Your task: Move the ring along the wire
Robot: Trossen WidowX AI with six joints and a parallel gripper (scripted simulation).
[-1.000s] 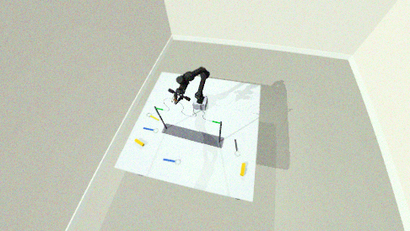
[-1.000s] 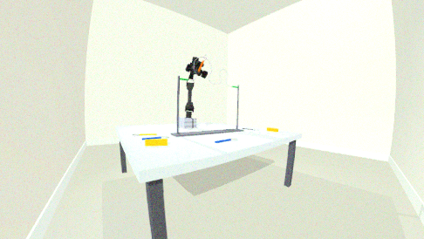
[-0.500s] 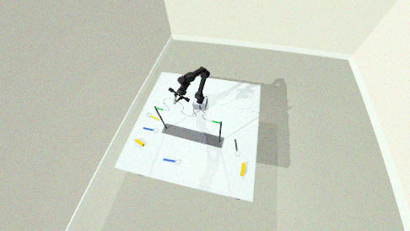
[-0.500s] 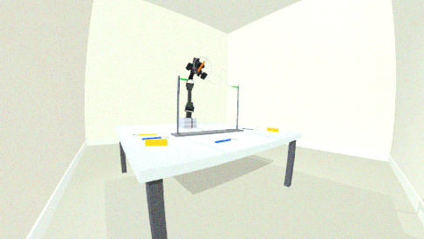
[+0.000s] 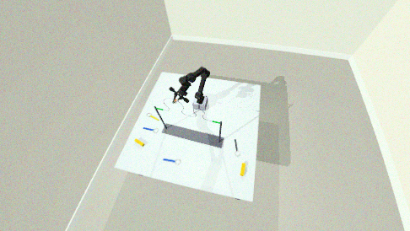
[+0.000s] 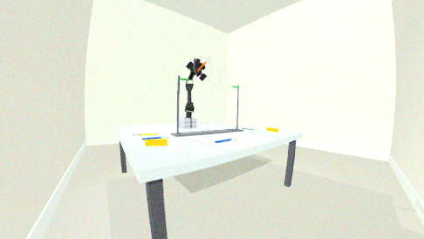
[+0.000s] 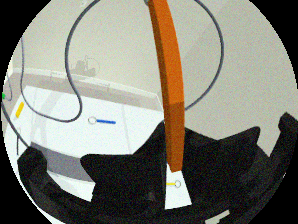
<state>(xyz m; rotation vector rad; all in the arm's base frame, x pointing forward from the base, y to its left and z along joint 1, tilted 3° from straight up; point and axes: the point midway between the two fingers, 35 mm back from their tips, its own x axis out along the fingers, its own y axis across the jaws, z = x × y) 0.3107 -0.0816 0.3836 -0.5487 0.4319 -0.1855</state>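
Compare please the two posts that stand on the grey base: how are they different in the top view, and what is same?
The left post leans clearly in the picture, while the right post looks almost upright. The left post also looks longer than the right post. The gripper is closer to the left post than to the right post. Both are dark, thin and carry a green wire part at the top.
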